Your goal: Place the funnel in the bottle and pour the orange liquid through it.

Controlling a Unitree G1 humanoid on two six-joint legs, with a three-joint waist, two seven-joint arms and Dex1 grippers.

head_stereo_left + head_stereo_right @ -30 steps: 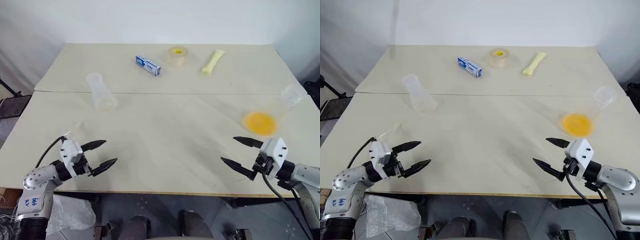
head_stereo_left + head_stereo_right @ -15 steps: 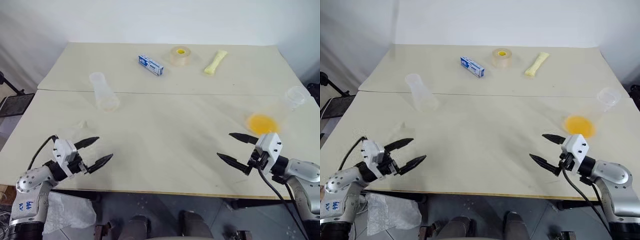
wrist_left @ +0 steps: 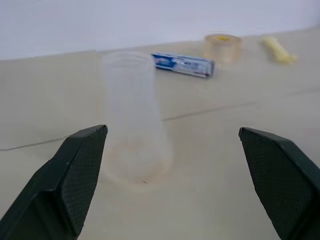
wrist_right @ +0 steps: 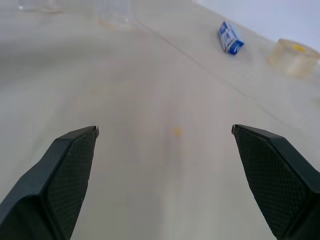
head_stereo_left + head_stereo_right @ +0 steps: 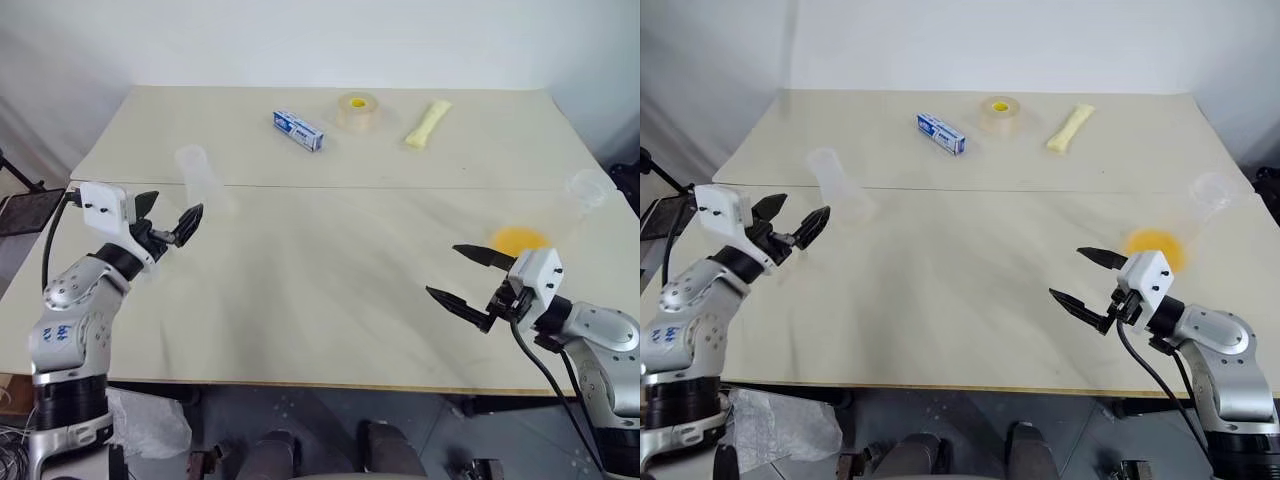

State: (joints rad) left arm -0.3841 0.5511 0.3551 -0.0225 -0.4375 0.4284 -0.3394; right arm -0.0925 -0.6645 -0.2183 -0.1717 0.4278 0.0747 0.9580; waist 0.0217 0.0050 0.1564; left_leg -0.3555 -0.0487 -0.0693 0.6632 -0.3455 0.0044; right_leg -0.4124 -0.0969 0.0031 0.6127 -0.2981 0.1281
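Clear bottle (image 5: 200, 180): standing upright on the left side of the table (image 5: 330, 290), at the seam between its 2 boards, its mouth bare, so the funnel step is not yet done.
Orange liquid (image 5: 520, 240): pooling in the round base of the clear flask (image 5: 588, 188) on the right side, well apart from the bottle.
Left gripper (image 5: 180, 200): has been rising from the near left edge and is now pointing level at the bottle, just near of it; its jaws are standing wide and gripping nothing.
Right gripper (image 5: 442, 270): has been drifting slightly leftward and is hovering over bare table near of the orange pool; its jaws are also spread fully and carrying nothing.
Meaning for the task: the left arm seems to be lining up on the bottle, probably to steady it, while the right is waiting close to the flask; no vessel is being held yet.
Counts: 1 bottle, 1 flask, 1 pool of liquid, 2 grippers.
Far-side clutter: 1 blue box (image 5: 297, 131), 1 tape roll (image 5: 356, 109) and 1 pale yellow packet (image 5: 426, 122), all lying well clear of both arms.
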